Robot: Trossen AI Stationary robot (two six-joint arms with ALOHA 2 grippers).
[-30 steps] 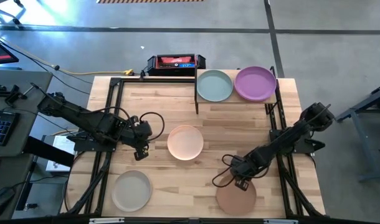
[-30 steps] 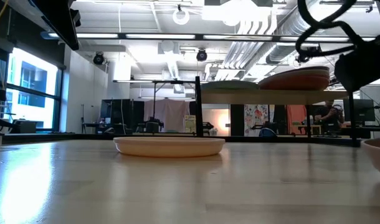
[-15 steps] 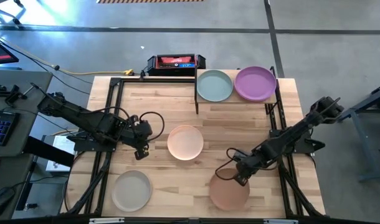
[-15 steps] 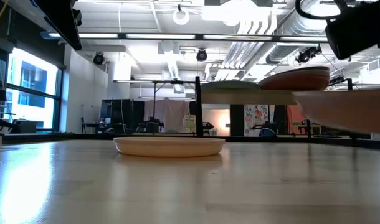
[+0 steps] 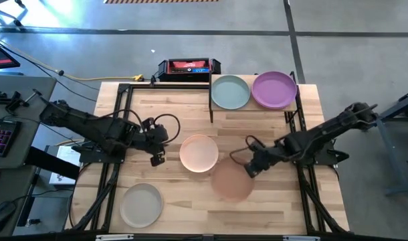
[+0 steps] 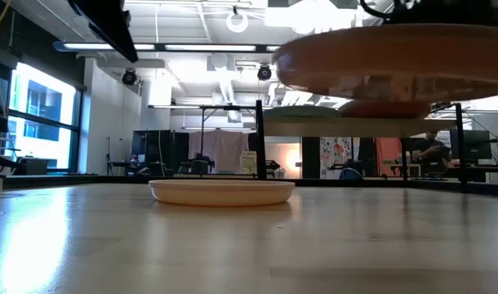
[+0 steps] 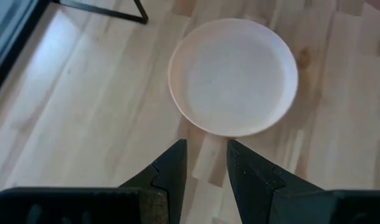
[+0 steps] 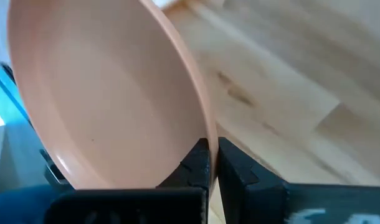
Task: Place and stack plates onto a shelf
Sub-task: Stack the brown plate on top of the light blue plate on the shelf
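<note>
A terracotta plate hangs above the table's right half, with my right gripper shut on its rim. In the low view this plate floats well above the tabletop. A peach plate rests flat on its base at the table's middle. My left gripper stands open just left of it, nothing between its fingers. A beige plate lies near the front left. On the shelf at the far right sit a teal plate and a purple plate, side by side. My right gripper pinches the terracotta plate's rim between its two fingers, one on the inner side and one on the outer. The fingers come slanting down from the table's right side. The plate is lifted clear of the table, its hollow side up and about level.
Black metal frames run along the table's left side and right side. A black and red box sits beyond the far edge. Bare wood lies between the peach plate and the shelf.
My right gripper has risen and gone toward the table's middle and far edge, turning as it went. It stays shut on the terracotta plate, which has come up off the near right part of the table and now hangs clear.
</note>
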